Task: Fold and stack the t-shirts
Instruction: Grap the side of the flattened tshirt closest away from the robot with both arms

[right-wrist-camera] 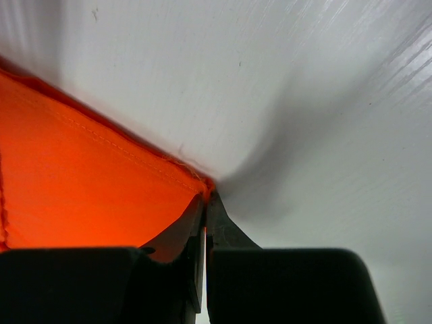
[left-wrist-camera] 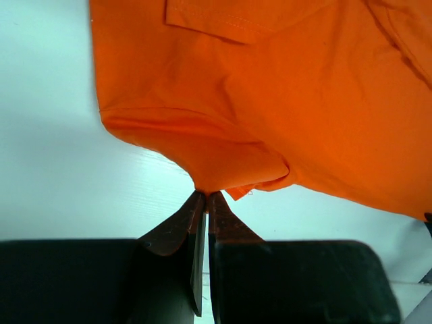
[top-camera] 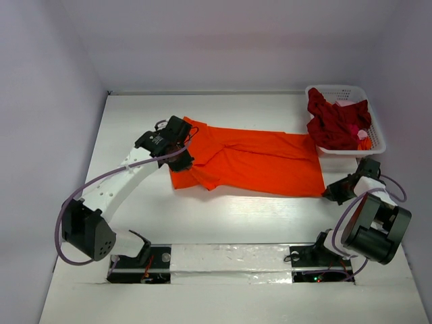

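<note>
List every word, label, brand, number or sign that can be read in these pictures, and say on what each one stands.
There are none. The orange t-shirt is plain. The crimson t-shirt in the white basket shows no print. The table carries no marking. Nothing too small or blurred to read shows in any view either.

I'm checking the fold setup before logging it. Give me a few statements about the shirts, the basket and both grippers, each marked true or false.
1. The orange t-shirt lies spread on the table. True.
2. The crimson t-shirt lies on the table too. False: it sits bunched in the white basket.
3. The left gripper has its jaws shut on the orange t-shirt's edge. True.
4. The right gripper hangs open above the basket. False: its jaws pinch a corner of the orange t-shirt.
</note>
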`<state>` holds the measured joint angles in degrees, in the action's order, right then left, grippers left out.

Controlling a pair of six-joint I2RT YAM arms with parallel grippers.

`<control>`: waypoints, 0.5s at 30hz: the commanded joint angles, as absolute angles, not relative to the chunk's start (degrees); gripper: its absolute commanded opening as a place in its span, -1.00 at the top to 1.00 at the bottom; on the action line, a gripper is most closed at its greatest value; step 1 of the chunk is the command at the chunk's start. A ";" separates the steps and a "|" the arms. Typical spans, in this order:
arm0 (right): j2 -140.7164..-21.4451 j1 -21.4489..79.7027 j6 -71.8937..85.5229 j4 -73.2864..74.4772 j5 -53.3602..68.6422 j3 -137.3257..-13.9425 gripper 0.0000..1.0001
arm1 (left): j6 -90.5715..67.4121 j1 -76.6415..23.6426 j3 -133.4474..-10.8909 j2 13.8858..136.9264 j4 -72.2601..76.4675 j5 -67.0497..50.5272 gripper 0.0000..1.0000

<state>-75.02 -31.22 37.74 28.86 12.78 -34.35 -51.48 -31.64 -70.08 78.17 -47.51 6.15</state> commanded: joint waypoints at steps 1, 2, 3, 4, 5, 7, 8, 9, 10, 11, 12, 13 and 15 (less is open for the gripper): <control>-73.74 -31.46 35.16 30.67 14.76 -36.21 1.00 | -51.59 -31.20 -74.44 77.34 -50.09 8.44 1.00; -73.48 -31.46 35.07 30.93 14.94 -36.21 1.00 | -51.59 -31.20 -75.23 77.52 -50.53 8.52 1.00; -72.78 -30.86 35.07 31.55 15.46 -36.30 1.00 | -51.68 -31.20 -75.50 77.61 -50.89 8.53 1.00; -72.43 -30.85 35.07 31.81 15.90 -36.21 1.00 | -51.77 -31.20 -75.67 77.61 -51.15 8.61 1.00; -72.07 -30.85 34.98 31.99 16.26 -36.12 1.00 | -51.85 -31.20 -75.76 77.43 -51.59 8.53 1.00; -71.02 -30.32 35.07 32.78 17.57 -36.04 1.00 | -52.03 -31.20 -75.15 77.17 -51.77 8.00 1.00; -70.67 -29.71 35.07 33.13 17.84 -36.04 1.00 | -52.03 -31.20 -74.10 77.08 -51.68 7.56 1.00; -70.49 -29.71 34.98 33.31 18.45 -36.04 1.00 | -52.12 -31.20 -73.48 76.91 -51.59 7.21 1.00; -70.31 -29.10 34.98 33.57 18.63 -36.21 1.00 | -52.29 -31.20 -72.69 76.64 -51.33 6.34 1.00; -70.05 -27.79 34.89 33.66 18.81 -36.73 1.00 | -52.47 -31.20 -71.29 76.47 -50.81 5.98 1.00; -70.05 -26.82 34.81 34.01 18.81 -37.26 1.00 | -52.56 -31.20 -70.76 76.38 -50.54 5.89 1.00; -69.96 -25.59 34.80 34.36 18.46 -37.96 1.00 | -52.56 -31.20 -70.32 76.29 -50.36 5.80 1.00; -69.79 -21.72 35.15 35.50 16.89 -40.41 1.00 | -52.65 -31.20 -69.52 76.38 -49.75 5.89 1.00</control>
